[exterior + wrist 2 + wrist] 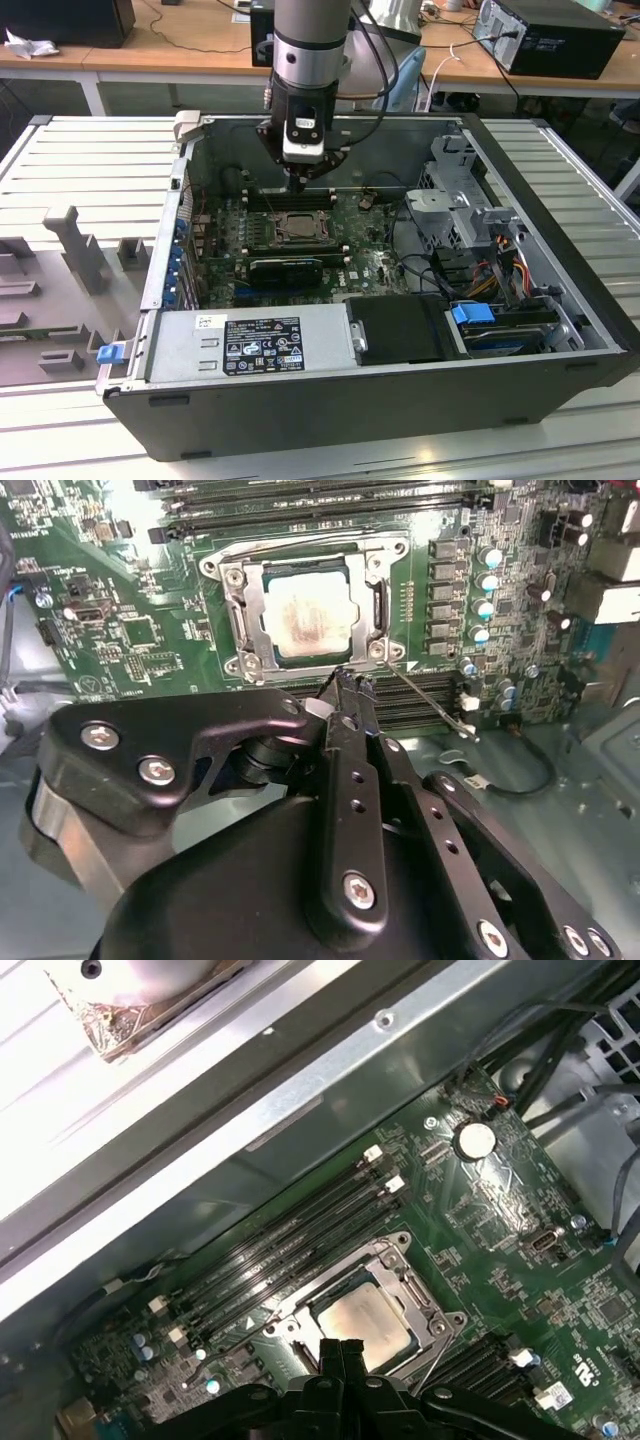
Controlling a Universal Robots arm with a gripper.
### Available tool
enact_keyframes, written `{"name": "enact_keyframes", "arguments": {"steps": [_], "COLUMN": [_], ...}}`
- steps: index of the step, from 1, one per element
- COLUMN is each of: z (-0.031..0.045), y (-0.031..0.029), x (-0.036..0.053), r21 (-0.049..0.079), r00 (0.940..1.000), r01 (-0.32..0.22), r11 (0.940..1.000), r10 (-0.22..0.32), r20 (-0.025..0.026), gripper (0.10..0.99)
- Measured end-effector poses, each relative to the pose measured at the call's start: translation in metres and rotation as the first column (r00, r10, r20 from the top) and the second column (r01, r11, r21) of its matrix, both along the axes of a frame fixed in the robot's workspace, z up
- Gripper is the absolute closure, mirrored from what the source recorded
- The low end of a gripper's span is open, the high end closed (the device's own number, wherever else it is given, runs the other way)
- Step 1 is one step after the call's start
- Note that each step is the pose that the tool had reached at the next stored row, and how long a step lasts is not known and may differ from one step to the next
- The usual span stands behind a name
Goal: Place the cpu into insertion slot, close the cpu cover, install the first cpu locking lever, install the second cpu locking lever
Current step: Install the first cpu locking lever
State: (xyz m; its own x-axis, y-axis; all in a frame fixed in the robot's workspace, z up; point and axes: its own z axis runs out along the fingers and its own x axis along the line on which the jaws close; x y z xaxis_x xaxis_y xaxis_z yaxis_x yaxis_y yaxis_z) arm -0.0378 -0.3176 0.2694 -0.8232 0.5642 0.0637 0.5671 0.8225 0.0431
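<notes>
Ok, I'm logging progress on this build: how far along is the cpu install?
Done: the cpu sits in the insertion slot, with the cpu cover down over it. In hand: the closed claw is at the slot's edge, beside a thin locking lever sticking out unlatched. Left: that lever at least; the other lever's state I cannot tell.

An open black case (pixel 350 410) lies on a ribbed table (pixel 90 150), holding a grey power supply (pixel 250 345), a drive cage (pixel 455 200), black memory slots (pixel 290 1250) and a coin battery (pixel 474 1140), with grey blocks (pixel 75 250) at the exterior view's left.
</notes>
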Motion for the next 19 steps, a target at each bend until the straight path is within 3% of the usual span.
{"name": "enact_keyframes", "arguments": {"steps": [9, 19], "z": [-0.0001, -0.0002], "y": [0.0000, 0.0000], "x": [0.0000, 0.0000], "r21": [0.000, 0.000], "r00": [0.9971, 0.9854], "r01": [-0.076, -0.170], "r11": [0.9971, 0.9854], "r10": [0.076, 0.170], "r20": [0.0000, -0.0001], "gripper": [0.980, 0.980]}}
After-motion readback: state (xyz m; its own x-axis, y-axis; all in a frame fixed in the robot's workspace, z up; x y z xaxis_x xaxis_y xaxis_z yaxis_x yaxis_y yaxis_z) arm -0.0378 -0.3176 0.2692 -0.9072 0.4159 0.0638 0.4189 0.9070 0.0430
